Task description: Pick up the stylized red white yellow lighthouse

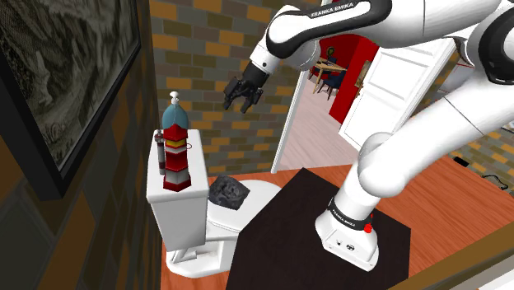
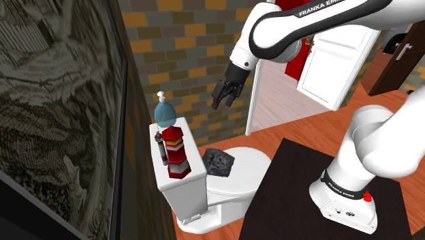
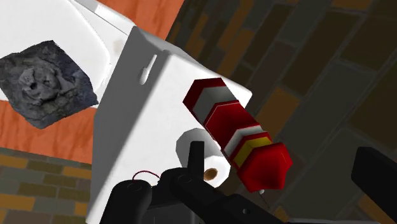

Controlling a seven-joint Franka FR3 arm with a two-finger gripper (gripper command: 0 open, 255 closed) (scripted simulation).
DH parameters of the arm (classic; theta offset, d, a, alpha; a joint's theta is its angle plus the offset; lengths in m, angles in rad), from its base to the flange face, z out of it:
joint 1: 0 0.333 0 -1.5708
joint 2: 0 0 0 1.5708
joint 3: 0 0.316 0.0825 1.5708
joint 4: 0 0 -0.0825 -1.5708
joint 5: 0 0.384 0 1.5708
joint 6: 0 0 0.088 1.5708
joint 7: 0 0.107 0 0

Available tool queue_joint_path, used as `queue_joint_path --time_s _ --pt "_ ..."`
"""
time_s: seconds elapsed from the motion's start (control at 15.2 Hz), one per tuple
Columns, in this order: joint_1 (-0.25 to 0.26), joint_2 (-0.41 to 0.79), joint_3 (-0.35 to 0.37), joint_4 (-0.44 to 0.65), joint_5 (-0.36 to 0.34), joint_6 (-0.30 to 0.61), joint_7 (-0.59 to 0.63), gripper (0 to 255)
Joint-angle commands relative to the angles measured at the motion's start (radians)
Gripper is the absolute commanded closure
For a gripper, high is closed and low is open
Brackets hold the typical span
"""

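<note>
Slim dark tube (image 1: 158,155): stands on the toilet tank (image 1: 177,212) lid, the thing farthest from the pincer, well below it and beyond the lighthouse.

Blue bottle (image 1: 174,118): has a white pump top and stands upright on the same lid. It is lower than the pincer and well apart from it, just behind the lighthouse and close enough to crowd a grasp from that side.

Lighthouse (image 1: 175,161): upright on the tank lid, below the pincer and out ahead of its fingertips, untouched. It has a red flared base, red and white bands, a yellow band and a red faceted cap.

Lighthouse, handling: it looks rigid and hard, and I judge it light. It is tall on a small foot, so a nudge could tip it against the bottle or off the lid. The smooth faces may slip.

Lighthouse, hold: the banded middle, on two opposite flat faces above the flared base and below the cap, entered from the side away from the bottle.

Dark lump (image 1: 229,191): lies on the closed toilet seat, almost straight beneath the pincer and far below it.

Pincer (image 1: 241,100): released, with the fingers apart and nothing between them, hanging in the air.
</note>
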Motion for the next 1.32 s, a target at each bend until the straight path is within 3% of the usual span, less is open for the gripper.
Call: queue_joint_path --time_s 0.0,0.46,0.86,1.25 --pt "0.032 0.066 -0.014 0.000 0.072 0.084 -0.050 0" --pt "0.150 0.340 -0.069 0.122 0.413 0.261 -0.312 0" --pt "0.170 0.576 -0.052 0.308 0.737 0.293 -0.562 0" --pt "0.160 0.651 -0.032 0.337 0.844 0.312 -0.667 0"
